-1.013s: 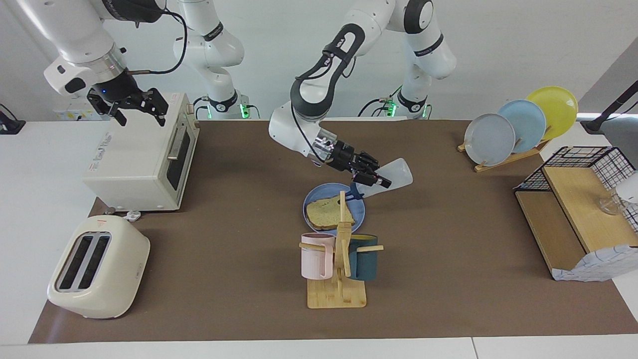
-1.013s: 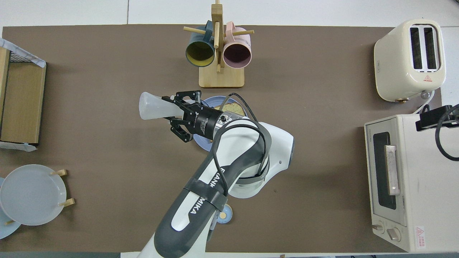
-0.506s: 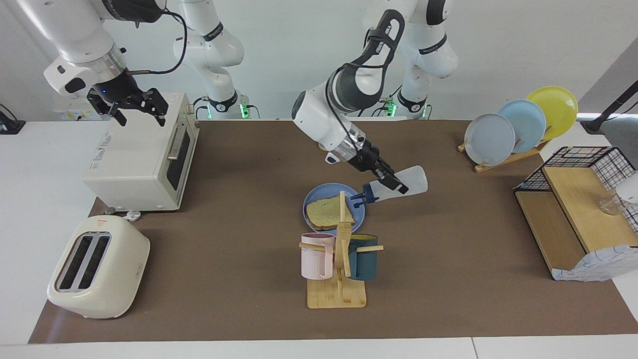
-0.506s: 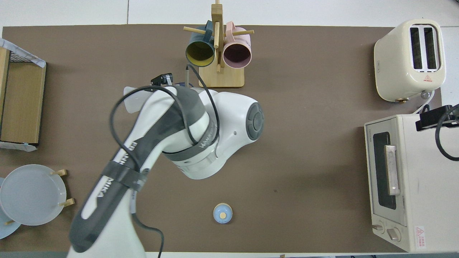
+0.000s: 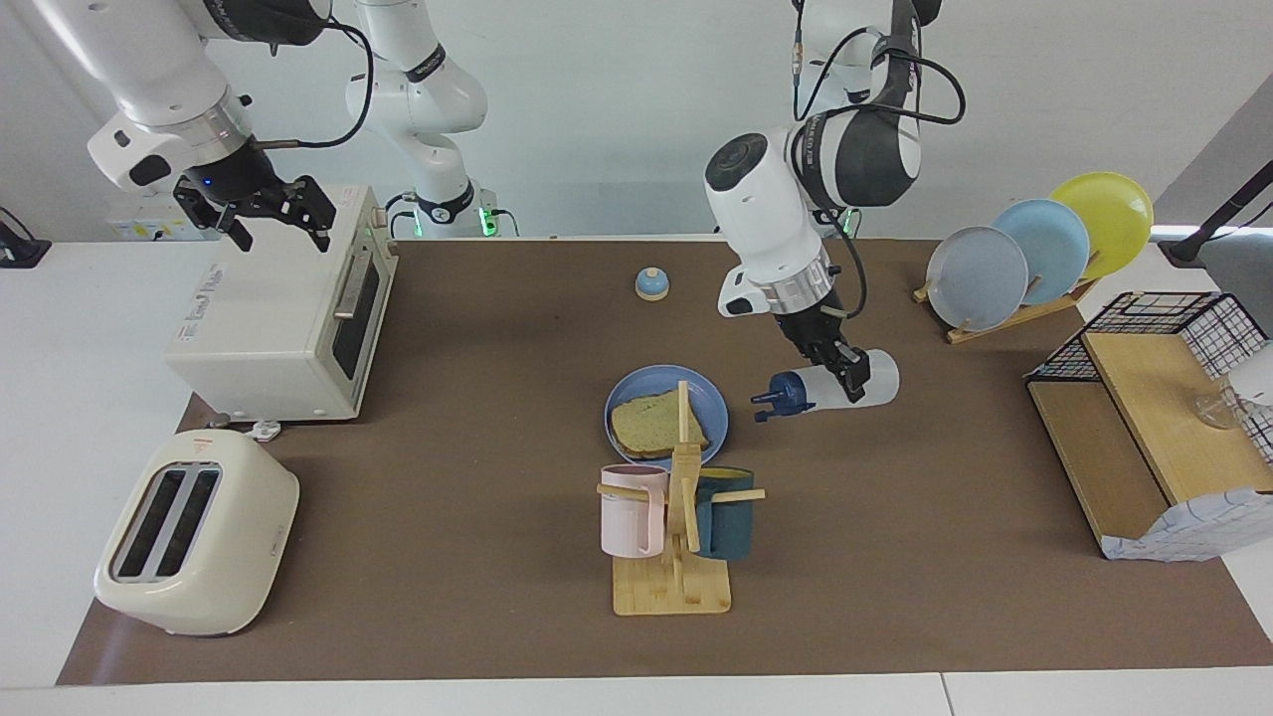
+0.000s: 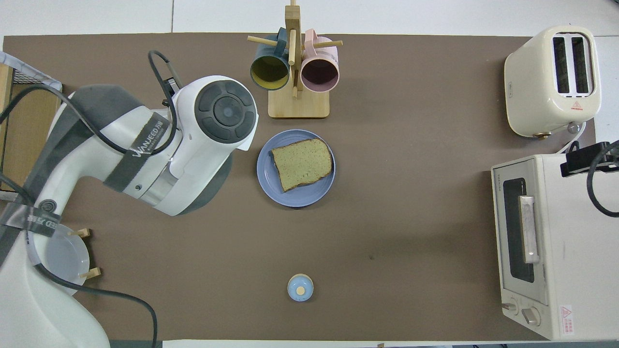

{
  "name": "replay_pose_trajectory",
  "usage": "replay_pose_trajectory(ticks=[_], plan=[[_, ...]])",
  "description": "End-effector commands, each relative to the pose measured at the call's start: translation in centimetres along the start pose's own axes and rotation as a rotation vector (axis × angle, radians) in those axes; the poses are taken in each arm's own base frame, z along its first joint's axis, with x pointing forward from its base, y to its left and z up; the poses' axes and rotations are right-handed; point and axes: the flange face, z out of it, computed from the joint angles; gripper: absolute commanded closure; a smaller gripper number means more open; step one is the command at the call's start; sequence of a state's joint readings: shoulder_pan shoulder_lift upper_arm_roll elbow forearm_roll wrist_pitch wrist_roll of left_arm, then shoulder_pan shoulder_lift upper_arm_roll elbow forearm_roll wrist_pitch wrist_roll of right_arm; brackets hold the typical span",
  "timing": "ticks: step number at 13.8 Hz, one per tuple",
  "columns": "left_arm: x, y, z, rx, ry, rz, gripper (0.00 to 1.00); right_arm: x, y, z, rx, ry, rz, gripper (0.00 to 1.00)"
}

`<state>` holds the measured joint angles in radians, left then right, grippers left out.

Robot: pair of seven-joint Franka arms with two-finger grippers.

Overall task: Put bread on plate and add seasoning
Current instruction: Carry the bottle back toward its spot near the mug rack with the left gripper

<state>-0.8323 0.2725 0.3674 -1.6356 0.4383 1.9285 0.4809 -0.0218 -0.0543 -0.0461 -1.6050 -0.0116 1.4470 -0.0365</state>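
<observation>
The bread point(image 5: 651, 423) point(image 6: 302, 163) lies flat on the periwinkle plate point(image 5: 636, 388) point(image 6: 300, 198) in the middle of the table. My left gripper point(image 5: 848, 378) is shut on the seasoning point(image 5: 816, 390), a whitish bottle held almost level in the air. Its navy cap points at the plate, over the mat just beside the plate toward the left arm's end. In the overhead view the left arm's wrist covers both gripper and bottle. My right gripper point(image 5: 264, 214) hangs open and holds nothing above the toaster oven point(image 5: 288, 308); that arm waits.
A mug tree point(image 5: 676, 517) point(image 6: 296, 72) with a pink and a teal mug stands just farther from the robots than the plate. A small blue bell point(image 5: 651, 284) point(image 6: 300, 287) sits nearer the robots. A toaster point(image 5: 194, 532), a plate rack point(image 5: 1034, 249) and a wire shelf point(image 5: 1154, 418) stand at the table's ends.
The left arm has swung up and toward its own end of the table, carrying the bottle from over the plate's edge to beside the plate. The right arm has not moved.
</observation>
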Motion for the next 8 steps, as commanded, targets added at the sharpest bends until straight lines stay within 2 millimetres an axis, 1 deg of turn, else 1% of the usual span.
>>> replay_pose_trajectory(ticks=[1,2,3,6,7,8], plan=[[-1.8,-1.6,2.0,-0.082,0.116,-0.127,1.00,-0.3,0.5,-0.1,0.000,0.012,-0.018,0.00],[-2.6,-2.2,3.4,-0.116,0.156,-0.173,1.00,-0.3,0.5,-0.1,0.000,0.012,-0.018,0.00],[-3.2,-2.7,4.2,-0.141,0.192,-0.216,1.00,-0.3,0.5,-0.1,0.000,0.012,-0.018,0.00],[-4.8,-3.6,6.8,-0.216,0.309,-0.369,1.00,-0.3,0.5,-0.1,0.000,0.012,-0.016,0.00],[-5.2,-3.6,7.6,-0.229,0.355,-0.434,1.00,-0.3,0.5,-0.1,0.000,0.012,-0.016,0.00],[-5.6,-3.2,8.4,-0.243,0.411,-0.516,1.00,-0.3,0.5,0.0,0.000,0.010,-0.016,0.00]])
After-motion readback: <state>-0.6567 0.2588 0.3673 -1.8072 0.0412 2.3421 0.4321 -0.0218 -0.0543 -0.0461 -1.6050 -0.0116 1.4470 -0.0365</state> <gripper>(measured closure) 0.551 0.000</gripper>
